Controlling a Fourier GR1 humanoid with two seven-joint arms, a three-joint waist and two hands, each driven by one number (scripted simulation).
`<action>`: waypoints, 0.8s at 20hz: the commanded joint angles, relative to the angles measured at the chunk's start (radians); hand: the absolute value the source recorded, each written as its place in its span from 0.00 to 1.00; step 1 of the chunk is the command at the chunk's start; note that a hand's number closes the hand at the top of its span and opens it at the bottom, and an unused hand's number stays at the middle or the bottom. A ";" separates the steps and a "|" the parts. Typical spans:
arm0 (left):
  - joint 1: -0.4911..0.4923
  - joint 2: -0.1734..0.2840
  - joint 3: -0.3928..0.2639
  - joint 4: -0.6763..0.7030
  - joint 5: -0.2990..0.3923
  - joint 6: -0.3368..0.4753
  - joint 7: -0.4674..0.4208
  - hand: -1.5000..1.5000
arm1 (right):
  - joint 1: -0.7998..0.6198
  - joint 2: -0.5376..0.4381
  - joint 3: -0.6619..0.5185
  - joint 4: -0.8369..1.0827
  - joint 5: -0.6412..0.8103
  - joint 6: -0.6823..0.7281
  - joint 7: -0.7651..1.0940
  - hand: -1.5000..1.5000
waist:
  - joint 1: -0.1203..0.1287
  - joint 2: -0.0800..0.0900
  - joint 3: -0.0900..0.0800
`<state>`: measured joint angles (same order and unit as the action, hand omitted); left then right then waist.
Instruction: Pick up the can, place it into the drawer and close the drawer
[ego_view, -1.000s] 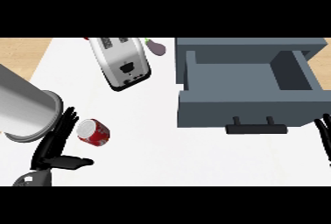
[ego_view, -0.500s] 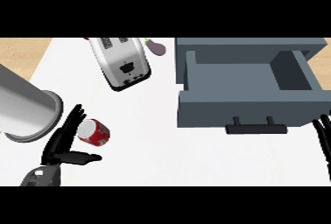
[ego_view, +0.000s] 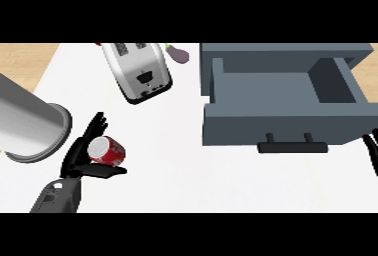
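The left hand (ego_view: 83, 155) has slid in beside the can (ego_view: 107, 151), fingers still spread and not yet holding it, so the grab comes next

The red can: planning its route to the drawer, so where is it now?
Head view, lower left: the red can lies against the left hand, beside the large grey cylinder, far left of the open grey drawer.
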<state>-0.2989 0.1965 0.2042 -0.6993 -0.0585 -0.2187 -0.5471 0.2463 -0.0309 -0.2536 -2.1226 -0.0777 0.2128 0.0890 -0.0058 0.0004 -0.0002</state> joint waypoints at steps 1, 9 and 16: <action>-0.008 0.001 -0.012 -0.001 0.011 -0.020 0.004 0.00 | -0.046 -0.006 -0.002 -0.020 -0.006 -0.011 0.038 0.00 | 0.002 0.000 0.000; -0.102 -0.030 -0.027 0.153 -0.021 -0.008 -0.098 1.00 | 0.069 0.030 0.074 -0.032 0.041 -0.020 -0.037 0.00 | -0.003 0.001 0.000; -0.074 -0.025 -0.026 0.027 0.049 -0.096 0.007 1.00 | 0.028 0.025 0.012 -0.069 -0.014 -0.003 0.026 0.00 | 0.002 -0.002 0.000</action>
<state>-0.3869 0.1766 0.1801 -0.6188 -0.0446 -0.2693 -0.5927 0.2738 -0.0092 -0.2383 -2.1568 -0.0788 0.2107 0.0877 -0.0049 -0.0010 0.0013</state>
